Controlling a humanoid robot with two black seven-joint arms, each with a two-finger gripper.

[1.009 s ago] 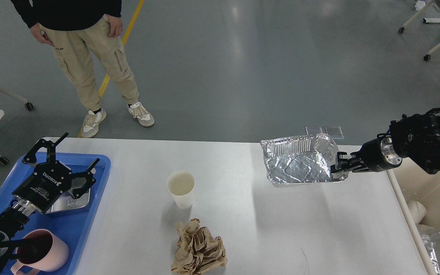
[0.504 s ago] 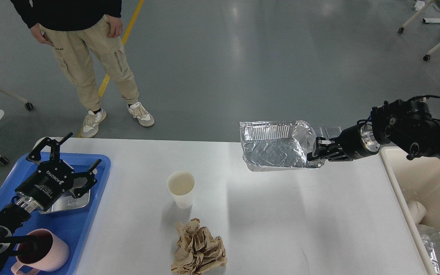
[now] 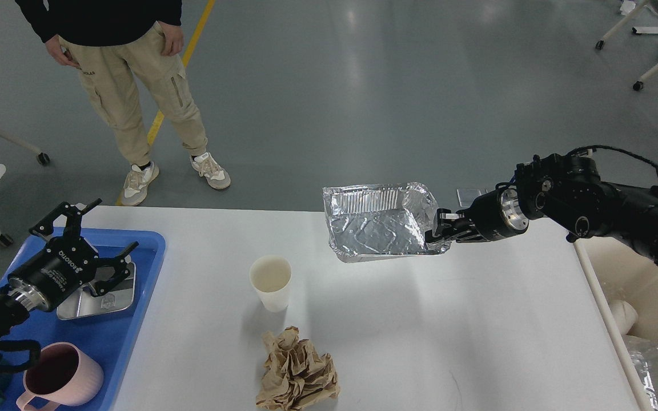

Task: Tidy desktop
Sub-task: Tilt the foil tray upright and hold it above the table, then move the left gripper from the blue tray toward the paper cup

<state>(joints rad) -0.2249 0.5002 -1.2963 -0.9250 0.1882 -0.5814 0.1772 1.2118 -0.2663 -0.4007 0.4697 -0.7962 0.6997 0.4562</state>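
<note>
The white desktop [image 3: 420,342] fills the lower view. My right gripper [image 3: 438,228] is shut on the right rim of a crumpled foil tray [image 3: 376,228] and holds it above the desktop's far edge. A white paper cup [image 3: 271,282] stands upright near the middle. A crumpled brown paper ball [image 3: 296,372] lies just in front of it. My left gripper [image 3: 92,242] is open and empty above the blue tray [image 3: 129,325] at the left.
The blue tray holds a small steel dish [image 3: 103,297] and a pink mug [image 3: 60,379]. A cream bin [image 3: 649,308] with foil and white items in it stands off the right edge. A person [image 3: 129,85] stands beyond the far left corner.
My right gripper has carried the foil tray leftward and slightly up, away from the bin side. My left gripper has drawn back toward the lower left over the blue tray.
</note>
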